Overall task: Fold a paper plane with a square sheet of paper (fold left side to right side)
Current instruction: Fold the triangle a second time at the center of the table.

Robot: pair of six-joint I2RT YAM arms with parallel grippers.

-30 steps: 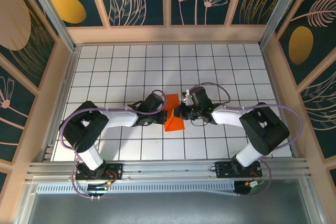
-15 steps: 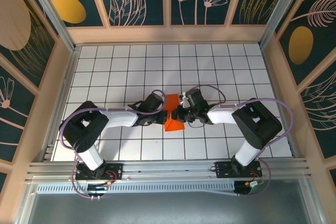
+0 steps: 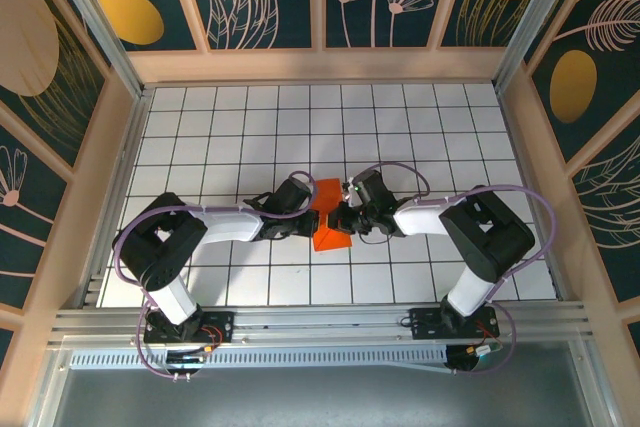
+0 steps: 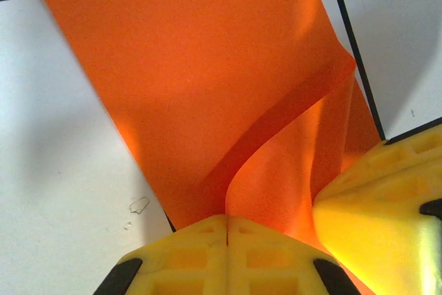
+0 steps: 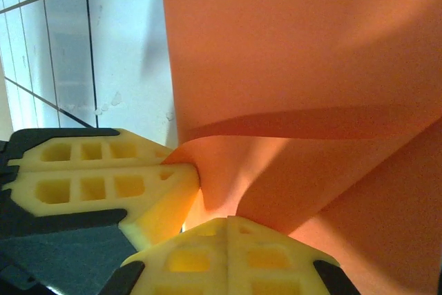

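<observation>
**Top external view.** The thin, bright orange paper sheet (image 3: 328,237), creased into a small angular shape, lies near the middle of the white table with a black grid (image 3: 230,117), between the two arms. The left gripper (image 3: 315,215) reaches in from the left and the right gripper (image 3: 343,217) from the right. Both are on the paper's middle, just beside each other.

**Left wrist view.** The left gripper (image 4: 226,220), with yellow latticed fingers (image 4: 186,253), has its jaws pressed together on the near edge of the paper sheet (image 4: 193,81). A flap rises from the seam between the pads and curls toward the upper right. One yellow finger (image 4: 387,198) of the right gripper touches the paper at the lower right.

**Right wrist view.** The right gripper (image 5: 228,220) is likewise closed, pinching a raised fold of the paper sheet (image 5: 297,53). The left gripper's fingers (image 5: 97,184) lie at the left, their tip against the same fold. The gridded table (image 5: 117,53) shows at the upper left
</observation>
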